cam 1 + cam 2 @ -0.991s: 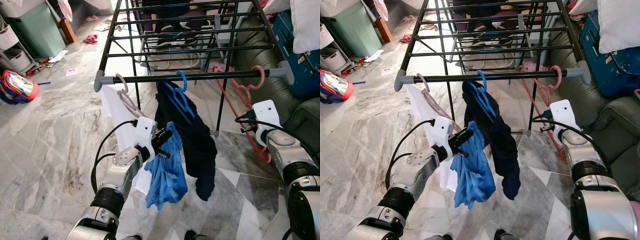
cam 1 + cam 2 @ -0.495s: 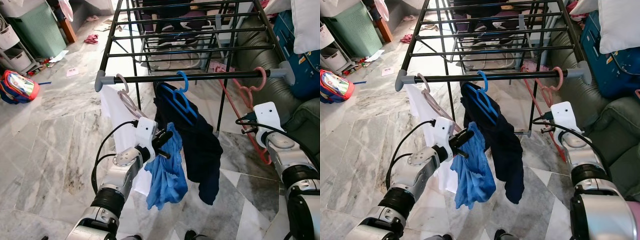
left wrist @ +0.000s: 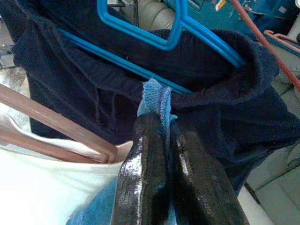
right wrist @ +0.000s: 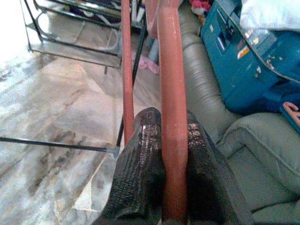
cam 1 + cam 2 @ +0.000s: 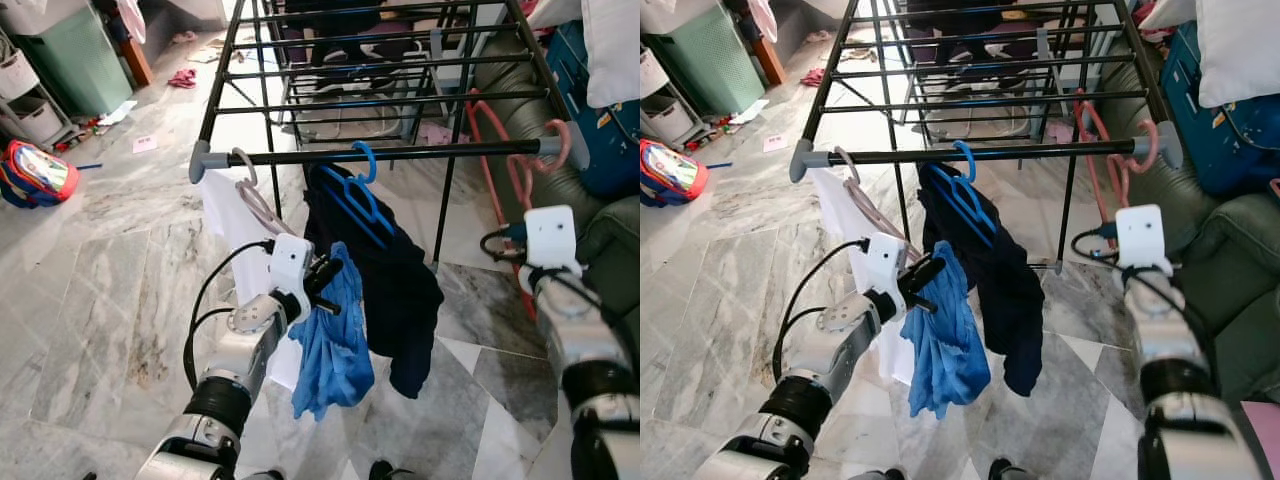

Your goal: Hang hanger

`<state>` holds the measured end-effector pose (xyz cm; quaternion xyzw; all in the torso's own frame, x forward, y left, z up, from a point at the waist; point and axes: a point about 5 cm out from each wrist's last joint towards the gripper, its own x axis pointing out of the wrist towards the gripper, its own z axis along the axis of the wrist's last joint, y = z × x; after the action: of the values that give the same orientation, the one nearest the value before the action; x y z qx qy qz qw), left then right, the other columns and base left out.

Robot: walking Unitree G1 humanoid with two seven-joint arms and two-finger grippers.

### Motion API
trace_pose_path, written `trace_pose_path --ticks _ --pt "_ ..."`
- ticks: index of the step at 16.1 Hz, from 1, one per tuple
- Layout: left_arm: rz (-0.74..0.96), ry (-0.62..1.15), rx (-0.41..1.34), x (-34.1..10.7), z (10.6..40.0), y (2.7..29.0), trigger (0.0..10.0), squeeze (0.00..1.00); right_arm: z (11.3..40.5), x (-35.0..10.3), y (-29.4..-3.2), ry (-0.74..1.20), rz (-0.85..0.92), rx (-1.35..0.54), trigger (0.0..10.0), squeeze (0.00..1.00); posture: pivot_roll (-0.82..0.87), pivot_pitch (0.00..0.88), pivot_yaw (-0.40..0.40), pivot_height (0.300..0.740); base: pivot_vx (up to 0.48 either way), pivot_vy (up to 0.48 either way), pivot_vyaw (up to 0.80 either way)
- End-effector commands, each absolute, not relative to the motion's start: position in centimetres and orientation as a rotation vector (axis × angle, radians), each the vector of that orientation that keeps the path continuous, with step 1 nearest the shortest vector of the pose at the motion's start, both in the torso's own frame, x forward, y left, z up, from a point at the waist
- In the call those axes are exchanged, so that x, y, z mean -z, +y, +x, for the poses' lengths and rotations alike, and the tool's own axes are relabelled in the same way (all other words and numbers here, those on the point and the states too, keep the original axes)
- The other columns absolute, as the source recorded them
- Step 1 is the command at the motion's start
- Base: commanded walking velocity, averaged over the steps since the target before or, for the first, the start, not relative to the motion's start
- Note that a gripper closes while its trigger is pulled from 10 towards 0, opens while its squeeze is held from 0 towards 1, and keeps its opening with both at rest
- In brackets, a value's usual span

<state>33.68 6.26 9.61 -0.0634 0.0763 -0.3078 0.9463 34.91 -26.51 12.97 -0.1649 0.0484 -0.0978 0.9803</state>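
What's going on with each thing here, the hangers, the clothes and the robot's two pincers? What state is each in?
Red hanger: hooked on the rack's front rail, gripped below.
Right pincer: shut on the red hanger.
Left pincer: shut on the blue cloth, which hangs limp.
Blue hanger: hooked on the rail, carrying a dark garment.
Pink hanger: hooked on the rail, holding a white garment.

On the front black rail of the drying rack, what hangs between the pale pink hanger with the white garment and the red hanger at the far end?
A blue plastic hanger carrying a dark navy garment, seen in both eye views; past it the front rail runs bare to the red hanger.
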Motion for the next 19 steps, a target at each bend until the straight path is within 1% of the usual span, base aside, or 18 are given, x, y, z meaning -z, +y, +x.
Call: trace_pose_path --ticks 1,4,8,10,11,13,14,15,17,18,19 --pt "-0.118 0.148 0.613 -9.5 33.6 6.5 10.0 0.0 34.6 -13.1 -26.2 0.078 -0.314 0.194 10.0 0.0 -0.07 0.13 0.077 0.74 0.0 0.0 0.0" --pt "-0.116 0.158 0.622 -9.3 33.6 6.1 10.0 0.0 31.7 -10.5 -25.9 0.162 -0.315 0.179 10.0 0.0 -0.1 0.13 0.08 0.74 0.0 0.0 0.0" --pt "-0.118 0.161 0.642 -9.4 33.7 5.5 10.0 0.0 29.5 -8.5 -26.4 0.222 -0.319 0.201 10.0 0.0 -0.13 0.126 0.084 0.74 0.0 0.0 0.0" --pt "-0.119 0.164 0.649 -9.5 33.8 5.0 10.0 0.0 27.7 -6.6 -26.5 0.304 -0.331 0.206 10.0 0.0 -0.14 0.118 0.084 0.74 0.0 0.0 0.0" --pt "-0.118 0.165 0.65 -9.4 33.8 5.0 10.0 0.0 27.3 -6.2 -26.4 0.318 -0.329 0.208 10.0 0.0 -0.14 0.118 0.084 0.74 0.0 0.0 0.0" --pt "-0.074 0.207 0.597 -7.9 33.5 5.8 10.0 0.0 25.5 -3.4 -26.1 0.405 -0.303 0.217 10.0 0.0 -0.16 0.107 0.082 0.74 0.0 0.0 0.0" --pt "-0.059 0.218 0.581 -7.5 33.4 6.1 10.0 0.0 25.2 -3.0 -26.0 0.418 -0.287 0.221 10.0 0.0 -0.16 0.107 0.082 0.74 0.0 0.0 0.0" --pt "-0.021 0.253 0.511 -6.0 32.8 7.2 10.0 0.0 24.4 -2.4 -25.1 0.424 -0.233 0.226 10.0 0.0 -0.16 0.1 0.074 0.74 0.0 0.0 0.0" --pt "0.002 0.268 0.467 -5.2 32.4 8.0 10.0 0.0 24.2 -2.6 -24.3 0.402 -0.206 0.22 10.0 0.0 -0.15 0.096 0.073 0.74 0.0 0.0 0.0" --pt "0.028 0.269 0.399 -4.2 31.5 9.6 10.0 0.0 23.8 -2.8 -22.4 0.365 -0.17 0.192 10.0 0.0 -0.14 0.088 0.075 0.74 0.0 0.0 0.0" --pt "0.03 0.268 0.375 -3.9 31.2 10.2 10.0 0.0 23.7 -2.7 -21.7 0.357 -0.154 0.178 10.0 0.0 -0.13 0.08 0.074 0.74 0.0 0.0 0.0"
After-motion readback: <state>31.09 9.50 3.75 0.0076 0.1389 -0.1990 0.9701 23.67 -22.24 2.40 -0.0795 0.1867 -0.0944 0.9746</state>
